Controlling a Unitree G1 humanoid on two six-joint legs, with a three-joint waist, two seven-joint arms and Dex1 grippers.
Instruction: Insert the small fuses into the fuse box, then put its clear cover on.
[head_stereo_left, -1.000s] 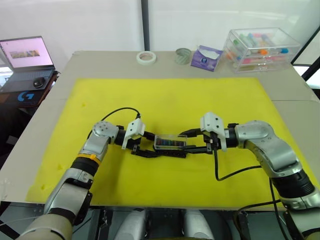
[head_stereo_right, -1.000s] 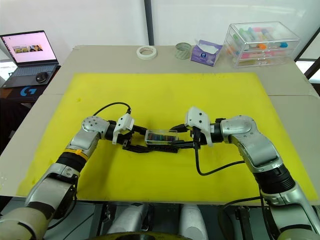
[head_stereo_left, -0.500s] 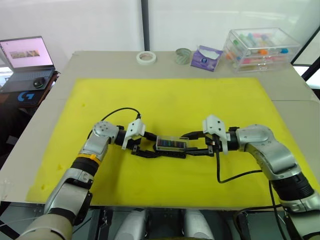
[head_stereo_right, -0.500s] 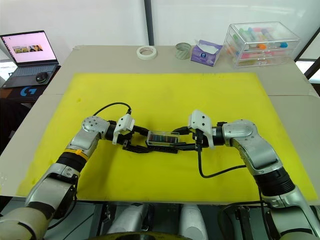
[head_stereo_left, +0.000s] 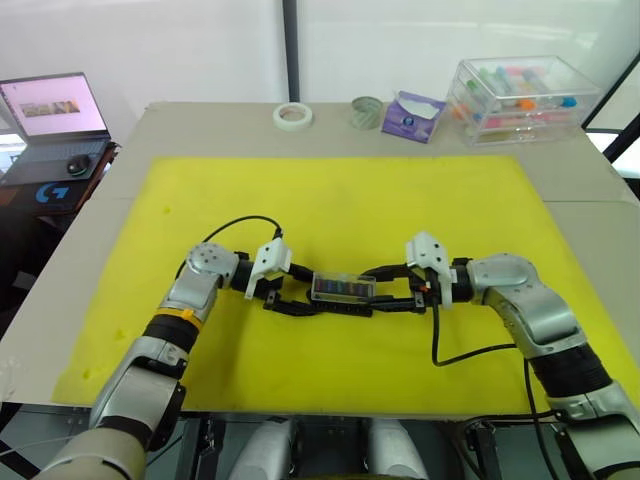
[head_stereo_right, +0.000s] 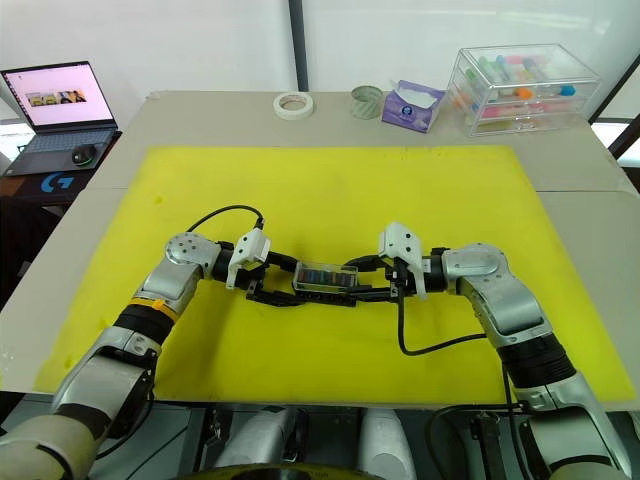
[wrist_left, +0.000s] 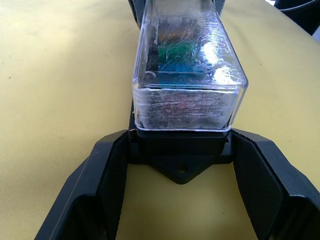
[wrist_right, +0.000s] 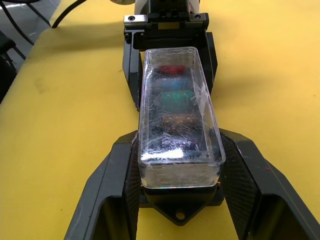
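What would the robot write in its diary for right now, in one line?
clear cover: on fuse box | small fuses: inside | left gripper: closed, holding one end | right gripper: closed on cover, other end

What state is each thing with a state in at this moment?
Fuse box: on the yellow mat, cover fitted.
Clear cover: seated on the box.
Fuses: in their slots under the cover.
Left gripper: closed, holding one end of the box.
Right gripper: closed, holding the cover at the other end.
Laptop: open, screen lit.
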